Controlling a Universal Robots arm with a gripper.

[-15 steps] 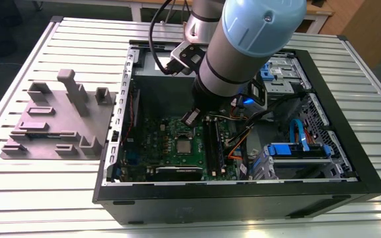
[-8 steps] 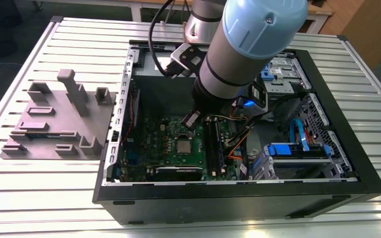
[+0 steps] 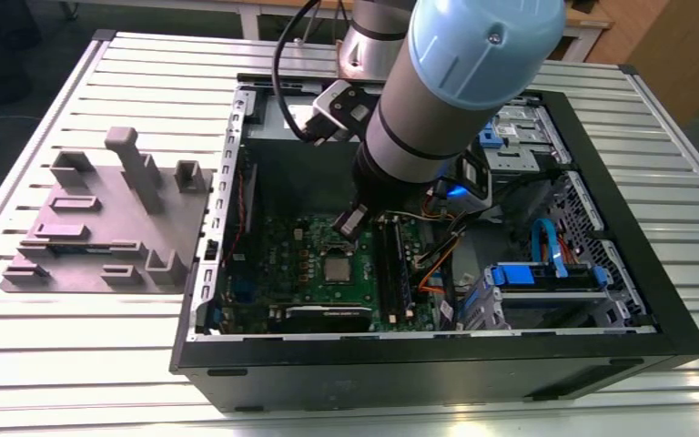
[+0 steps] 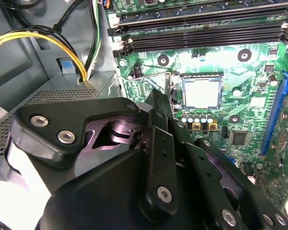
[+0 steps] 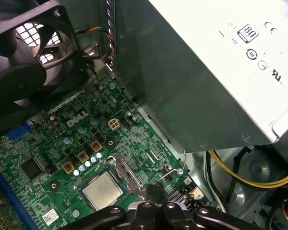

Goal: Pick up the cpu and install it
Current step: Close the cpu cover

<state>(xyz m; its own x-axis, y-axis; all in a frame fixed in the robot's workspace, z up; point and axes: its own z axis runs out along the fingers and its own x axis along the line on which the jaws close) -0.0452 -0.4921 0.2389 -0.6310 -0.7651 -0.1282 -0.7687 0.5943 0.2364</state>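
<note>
Tool (image 4: 159, 98) tips pressed together, nothing pinched, low over board (image 4: 230, 67). The cpu (image 4: 201, 92) lies flat on it, just beside tips.

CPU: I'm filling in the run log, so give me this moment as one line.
cpu: lying in socket on motherboard | end effector: close beside socket, not holding cpu

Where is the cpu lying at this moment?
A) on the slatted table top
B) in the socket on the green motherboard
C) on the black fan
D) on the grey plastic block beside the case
B: in the second wrist view the cpu sits flat in the socket on the motherboard.
</note>
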